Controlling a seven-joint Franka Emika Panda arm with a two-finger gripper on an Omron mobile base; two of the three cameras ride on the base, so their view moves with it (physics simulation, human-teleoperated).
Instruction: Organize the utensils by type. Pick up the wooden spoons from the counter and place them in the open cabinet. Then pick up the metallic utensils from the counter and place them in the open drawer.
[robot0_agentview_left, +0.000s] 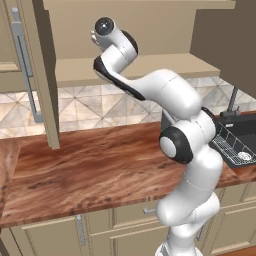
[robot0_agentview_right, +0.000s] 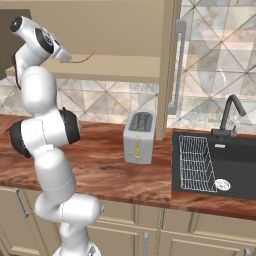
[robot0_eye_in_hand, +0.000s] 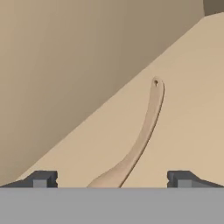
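Observation:
The wooden spoon (robot0_eye_in_hand: 144, 131) lies flat on the pale shelf of the open cabinet (robot0_agentview_left: 165, 67), its handle pointing away from my hand. My gripper (robot0_eye_in_hand: 112, 179) stands open, its two fingertips wide apart on either side of the spoon's bowl end and clear of it. From the base, my gripper (robot0_agentview_left: 94, 36) is raised at the shelf's front edge. In the right base view the spoon (robot0_agentview_right: 82, 60) shows as a thin curve just past my gripper (robot0_agentview_right: 64, 56). The reddish-brown counter (robot0_agentview_left: 90, 165) lies below. The metallic utensils and the open drawer are out of view.
The open cabinet door (robot0_agentview_left: 42, 75) hangs down towards the counter left of the arm. A silver toaster (robot0_agentview_right: 139, 136) stands on the counter by another door (robot0_agentview_right: 167, 70). A black sink (robot0_agentview_right: 225, 160) with a wire rack and a faucet (robot0_agentview_right: 230, 115) lies to the right.

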